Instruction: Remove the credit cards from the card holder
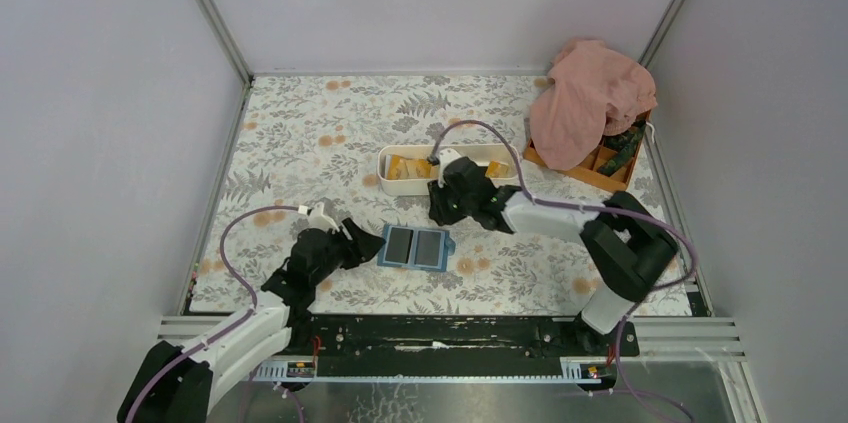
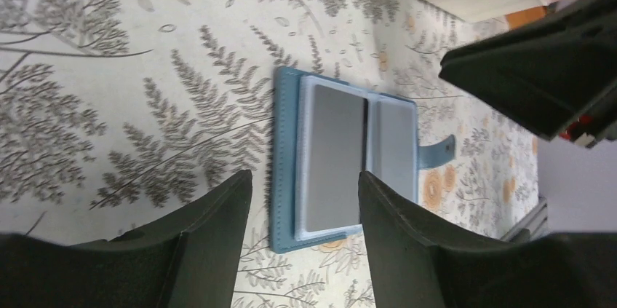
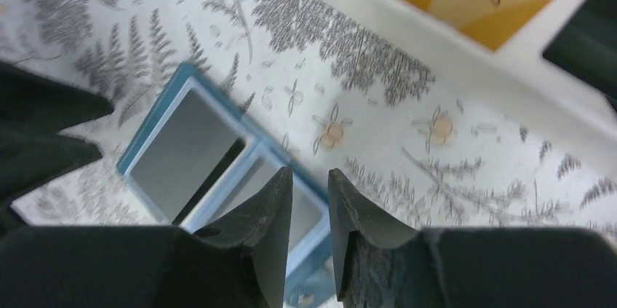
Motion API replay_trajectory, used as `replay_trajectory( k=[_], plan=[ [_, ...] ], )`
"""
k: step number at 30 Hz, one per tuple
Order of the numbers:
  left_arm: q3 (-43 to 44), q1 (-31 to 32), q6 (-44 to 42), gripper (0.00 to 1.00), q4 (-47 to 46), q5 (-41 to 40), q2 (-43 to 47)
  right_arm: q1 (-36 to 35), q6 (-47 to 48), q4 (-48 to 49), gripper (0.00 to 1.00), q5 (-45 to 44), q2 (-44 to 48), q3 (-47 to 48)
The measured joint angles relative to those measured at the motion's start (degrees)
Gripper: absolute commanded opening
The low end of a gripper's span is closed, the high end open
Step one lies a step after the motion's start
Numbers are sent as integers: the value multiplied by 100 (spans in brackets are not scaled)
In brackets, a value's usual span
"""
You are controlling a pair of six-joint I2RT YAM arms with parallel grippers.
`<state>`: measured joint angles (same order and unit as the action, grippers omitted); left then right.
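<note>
- A flat blue folding card holder (image 1: 415, 246) with a stitched edge and smooth grey pockets lies open on the fern-printed worktop (image 1: 330, 123).
- Just left of the card holder, the left end effector (image 1: 365, 243) is released, its black fingers (image 2: 211, 228) spread wide.
- Just behind the card holder, the right end effector (image 1: 438, 213) has its fingers a narrow slit apart and is grasping nothing.
- Farther behind the card holder, a long white oblong tray (image 1: 455, 152) contains glossy orange-yellow credit cards (image 1: 409, 168).
- To the right, beyond the tray, a crumpled pink cloth (image 1: 590, 98) drapes over an orange compartment box (image 1: 590, 175).

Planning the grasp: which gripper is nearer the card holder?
The left gripper, open at the card holder's left edge; the right gripper is by the white tray.
</note>
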<state>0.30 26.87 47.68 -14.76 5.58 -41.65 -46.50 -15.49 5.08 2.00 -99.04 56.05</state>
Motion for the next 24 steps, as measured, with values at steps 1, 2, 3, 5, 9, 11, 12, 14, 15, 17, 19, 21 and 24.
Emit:
replay_trajectory(
  k=[1, 2, 3, 5, 9, 11, 12, 14, 15, 17, 19, 21, 24],
  plan=[
    [2, 26, 20, 63, -39, 0, 2, 0, -68, 66, 32, 74, 264, -267],
    [4, 57, 35, 63, -98, 0, 22, 0, -142, 184, 32, 144, 529, -527],
    [4, 92, 48, 63, -160, -2, 37, -2, -205, 275, 33, 221, 750, -728],
    [4, 170, 90, 63, -297, -2, 44, -28, -330, 516, 33, 367, 1189, -1130],
    [4, 560, 197, 62, -713, -105, -149, -168, -522, 791, 34, 509, 1539, -1585],
    [4, 850, 254, 62, -960, -214, -389, -236, -647, 951, 34, 586, 1631, -1823],
    [4, 1043, 289, 62, -1130, -299, -605, -260, -717, 1008, 34, 640, 1687, -1947],
    [4, 1283, 345, 62, -1351, -420, -944, -278, -837, 1095, 34, 715, 1838, -2188],
    [4, 1381, 382, 62, -1460, -485, -1095, -280, -872, 1108, 34, 723, 1928, -2284],
    [4, 1554, 435, 62, -1672, -640, -1364, -282, -925, 1093, 34, 715, 2153, -2439],
    [4, 1687, 476, 62, -1873, -778, -1526, -284, -944, 1062, 34, 708, 2396, -2535],
    [4, 1814, 518, 62, -2020, -883, -1644, -286, -946, 1049, 34, 669, 2605, -2601],
    [4, 1996, 584, 62, -2227, -1032, -1823, -286, -957, 1043, 35, 649, 2815, -2702]
  ],
)
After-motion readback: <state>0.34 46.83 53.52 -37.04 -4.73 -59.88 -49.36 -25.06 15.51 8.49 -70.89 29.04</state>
